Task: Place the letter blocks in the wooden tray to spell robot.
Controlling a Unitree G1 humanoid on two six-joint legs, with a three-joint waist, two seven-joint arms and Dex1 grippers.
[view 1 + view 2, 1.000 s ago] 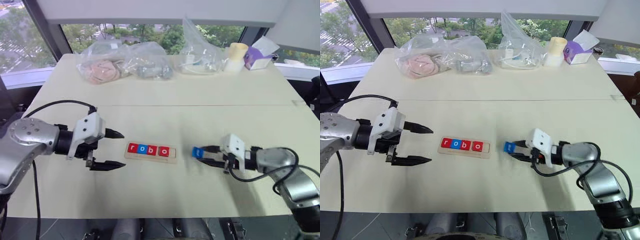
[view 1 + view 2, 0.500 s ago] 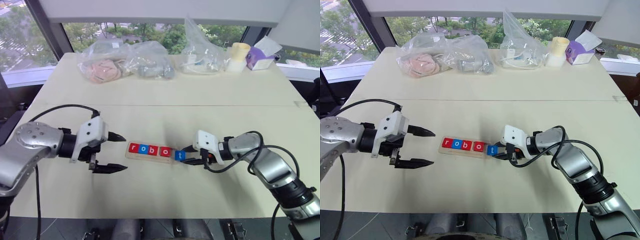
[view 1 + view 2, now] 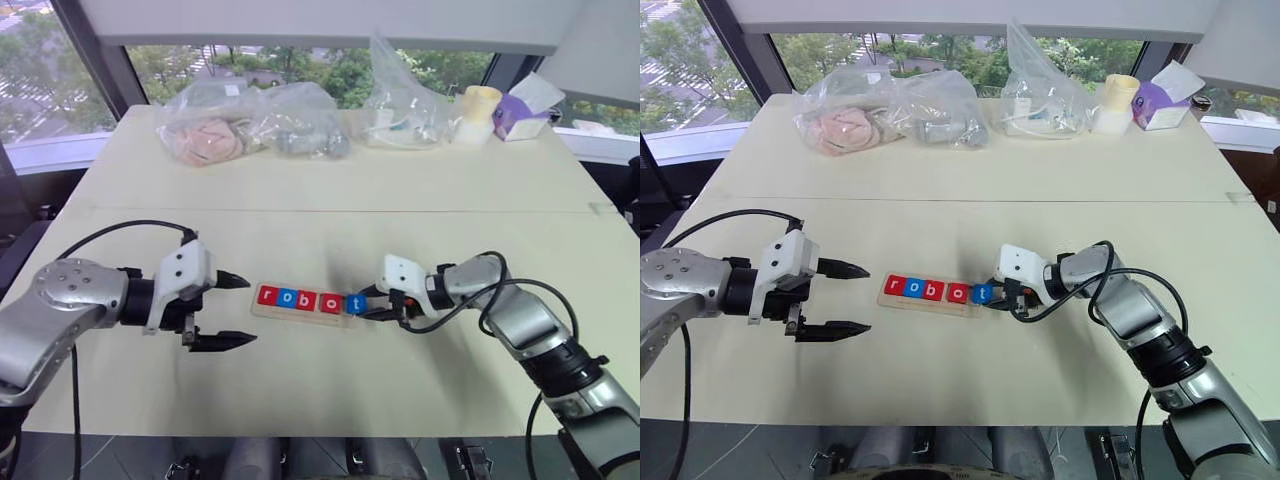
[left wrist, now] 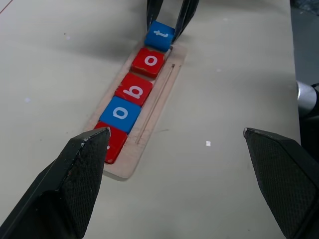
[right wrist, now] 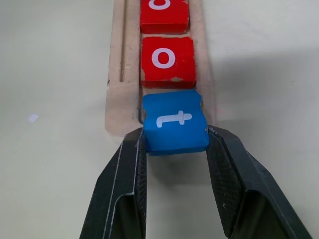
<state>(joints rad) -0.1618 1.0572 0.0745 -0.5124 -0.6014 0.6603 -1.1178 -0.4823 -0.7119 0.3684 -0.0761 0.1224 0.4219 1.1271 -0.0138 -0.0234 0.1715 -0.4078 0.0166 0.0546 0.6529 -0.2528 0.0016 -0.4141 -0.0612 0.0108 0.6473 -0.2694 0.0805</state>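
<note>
Broad pale worktop (image 3: pixel 330 160), matte cream surface, with a faint seam running across it. Along the far edge, three crinkled clear plastic bags: one (image 3: pixel 200 130) with pinkish soft contents, one (image 3: pixel 295 125) with greyish items, one (image 3: pixel 405 105) taller, contents hard to make out. Beside those, a pale yellow cylindrical cup (image 3: pixel 474 112) and a purple tissue box (image 3: pixel 518 112) with white paper sticking out.

Near the middle, the wooden tray (image 4: pixel 149 107): long narrow pale wood strip, rounded ends, thin groove along one side. Inside, in a row, four flat square letter blocks with white lowercase letters: red r (image 3: pixel 266 295), blue o (image 4: pixel 120 114), red b (image 4: pixel 135 90), red o (image 4: pixel 149 61). At the tray's right end, the blue t block (image 5: pixel 174 123), tilted, partly over the tray's end and close against the red o.

Right gripper (image 5: pixel 175 149) level with the tray's right end, black textured jaws pinching the blue t block by two opposite sides. Left gripper (image 3: pixel 232 312) just off the tray's left end, apart from it, jaws spread wide, holding nothing.
</note>
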